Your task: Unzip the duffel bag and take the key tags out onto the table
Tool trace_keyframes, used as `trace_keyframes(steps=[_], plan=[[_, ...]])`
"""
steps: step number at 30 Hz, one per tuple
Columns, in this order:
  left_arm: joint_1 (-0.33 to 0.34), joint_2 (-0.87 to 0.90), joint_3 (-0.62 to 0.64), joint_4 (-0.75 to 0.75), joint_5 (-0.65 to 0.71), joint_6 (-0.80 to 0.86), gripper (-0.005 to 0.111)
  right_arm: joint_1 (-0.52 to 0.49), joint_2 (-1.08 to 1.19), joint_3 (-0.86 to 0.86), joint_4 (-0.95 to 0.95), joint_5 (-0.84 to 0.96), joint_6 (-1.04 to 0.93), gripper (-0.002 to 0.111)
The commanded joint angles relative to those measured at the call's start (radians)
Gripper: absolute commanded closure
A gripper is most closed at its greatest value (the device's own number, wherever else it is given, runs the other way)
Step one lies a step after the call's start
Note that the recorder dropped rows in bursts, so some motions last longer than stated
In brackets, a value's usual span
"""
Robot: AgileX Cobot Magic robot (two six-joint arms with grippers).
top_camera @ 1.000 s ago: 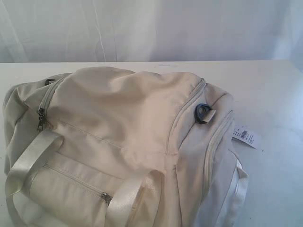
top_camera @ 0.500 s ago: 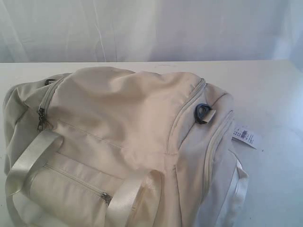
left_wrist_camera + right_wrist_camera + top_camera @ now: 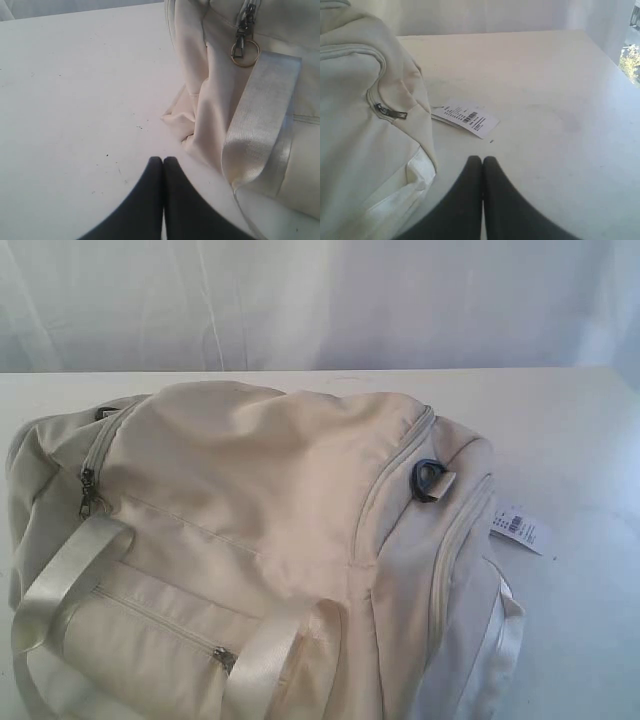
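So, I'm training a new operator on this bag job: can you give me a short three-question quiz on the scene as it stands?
1. True or false: the key tags already lie out on the table.
2. What lies on the table beside the duffel bag? A) a paper barcode label B) a pen C) a cup
3. How do both arms' jaws stand?
Key: 1 false; 2 A; 3 shut, holding nothing.
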Motion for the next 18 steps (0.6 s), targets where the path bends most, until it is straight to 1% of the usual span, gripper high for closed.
trace_keyframes(steps=[1,4,7,11,12,15,18], plan=[[0.004,-0.005,0.005,-0.003,-0.004,-0.007,0.107,0.004,-0.007,-0.003,-0.004,-0.012,0.000,0.108],[0.004,-0.005,0.005,-0.003,-0.009,0.004,0.107,0.004,-0.007,-0.003,-0.004,-0.079,0.000,0.108],[0.004,-0.005,0.005,-0.003,-0.050,0.068,0.107,0.004,-0.007,-0.003,-0.004,-0.149,0.000,0.108],[0.004,-0.005,0.005,-0.003,-0.168,0.141,0.107,0.004,-0.007,-0.003,-0.004,-0.262,0.000,0.108],[0.004,-0.005,0.005,-0.003,-0.231,0.145,0.107,0.004,-0.007,-0.003,-0.004,-0.302,0.000,0.108],[0.004,-0.005,0.005,-0.003,-0.310,0.145,0.107,0.004,-0.007,-0.003,-0.004,-0.372,0.000,0.108],[0.004,-0.005,0.005,-0.003,-0.425,0.141,0.107,0.004,-0.007,-0.003,0.002,-0.424,0.000,0.108]])
